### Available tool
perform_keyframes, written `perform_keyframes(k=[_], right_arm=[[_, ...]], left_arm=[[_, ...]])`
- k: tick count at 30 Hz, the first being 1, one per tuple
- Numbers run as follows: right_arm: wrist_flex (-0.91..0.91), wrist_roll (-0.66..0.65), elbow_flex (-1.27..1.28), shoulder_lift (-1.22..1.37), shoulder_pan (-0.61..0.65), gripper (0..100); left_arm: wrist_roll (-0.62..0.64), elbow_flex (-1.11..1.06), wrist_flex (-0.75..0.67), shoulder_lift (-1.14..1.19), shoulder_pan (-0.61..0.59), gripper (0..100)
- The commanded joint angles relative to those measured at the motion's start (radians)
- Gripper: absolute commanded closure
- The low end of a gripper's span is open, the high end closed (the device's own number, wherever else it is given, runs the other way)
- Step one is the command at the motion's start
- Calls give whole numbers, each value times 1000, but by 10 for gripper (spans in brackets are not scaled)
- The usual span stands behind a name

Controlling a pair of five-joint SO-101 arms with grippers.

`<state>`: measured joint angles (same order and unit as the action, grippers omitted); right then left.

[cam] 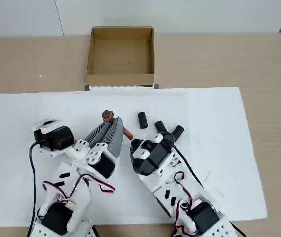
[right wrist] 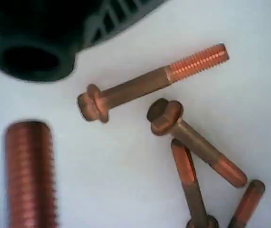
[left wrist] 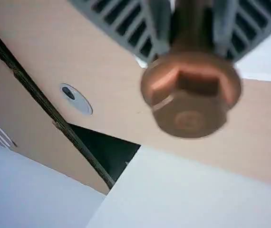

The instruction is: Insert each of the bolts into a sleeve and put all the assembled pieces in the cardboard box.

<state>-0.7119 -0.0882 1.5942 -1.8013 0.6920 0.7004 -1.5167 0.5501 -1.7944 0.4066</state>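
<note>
My left gripper (cam: 112, 129) is shut on a copper bolt (cam: 107, 116), held off the white paper with its hex head toward the cardboard box (cam: 121, 79). The left wrist view shows that bolt head (left wrist: 190, 95) close up between the grey fingers (left wrist: 121, 19). My right gripper (cam: 136, 144) is shut on a black sleeve (right wrist: 31, 56), its open bore facing the held bolt's threaded tip (right wrist: 30, 173) just beside it. Several loose bolts (right wrist: 150, 83) lie on the paper beneath. Three loose sleeves (cam: 142, 119) lie just beyond the grippers.
The open, empty cardboard box stands at the far edge of the white paper sheet (cam: 219, 128) on the wooden table (cam: 268, 59). Both arm bases (cam: 56, 217) stand at the table's near edge. Bare paper stretches left and right of the arms.
</note>
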Motion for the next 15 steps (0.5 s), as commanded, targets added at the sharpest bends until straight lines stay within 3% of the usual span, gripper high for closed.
perform_keyframes(k=[1, 15], right_arm=[[28, -26, -41, -12, 12, 995], [73, -71, -69, -12, 12, 995]], left_arm=[[6, 5, -28, -23, 6, 995], [5, -4, 9, -23, 60, 995]])
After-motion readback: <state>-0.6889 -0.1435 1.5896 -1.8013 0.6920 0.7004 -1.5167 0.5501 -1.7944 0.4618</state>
